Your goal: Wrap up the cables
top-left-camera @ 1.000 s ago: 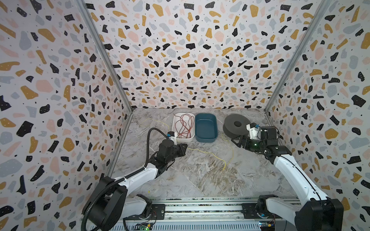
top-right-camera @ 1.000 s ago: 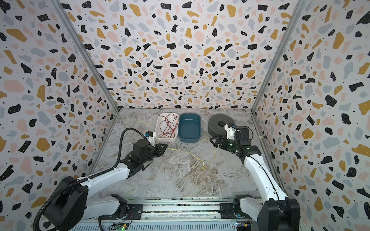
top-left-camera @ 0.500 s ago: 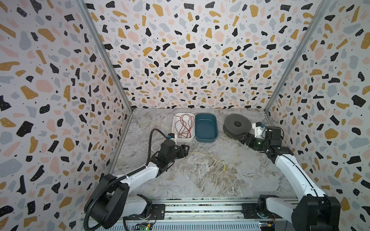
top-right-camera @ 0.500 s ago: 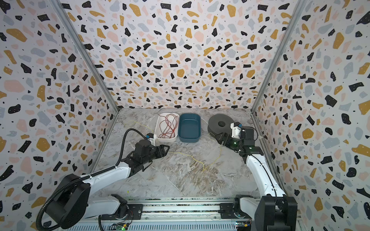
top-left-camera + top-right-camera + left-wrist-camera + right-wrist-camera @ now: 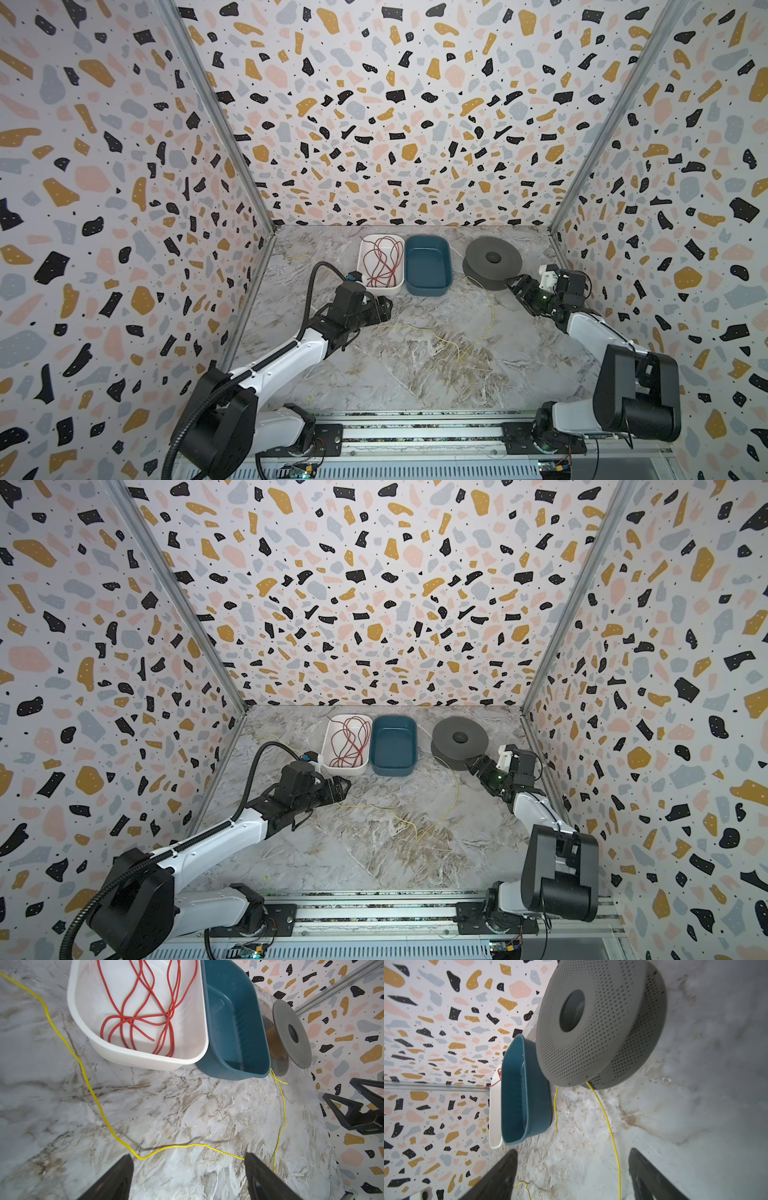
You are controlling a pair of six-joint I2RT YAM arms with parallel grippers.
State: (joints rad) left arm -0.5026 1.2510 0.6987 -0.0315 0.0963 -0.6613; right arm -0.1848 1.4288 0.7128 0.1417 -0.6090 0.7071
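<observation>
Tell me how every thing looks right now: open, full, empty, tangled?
grey spool, lying flat, core mostly bare
yellow cable, loose, sprawling, runs into the grey spool
white tub, holds one cable
red cable, tangled inside the white tub
teal tub, empty
left gripper, open, empty
right gripper, open, empty

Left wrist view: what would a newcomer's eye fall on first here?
The bright yellow cable snaking loose across the marble floor, crossing right at the tips of the open left fingers. Then the red cable tangled in the white tray, with an empty blue tray beside it.
</observation>
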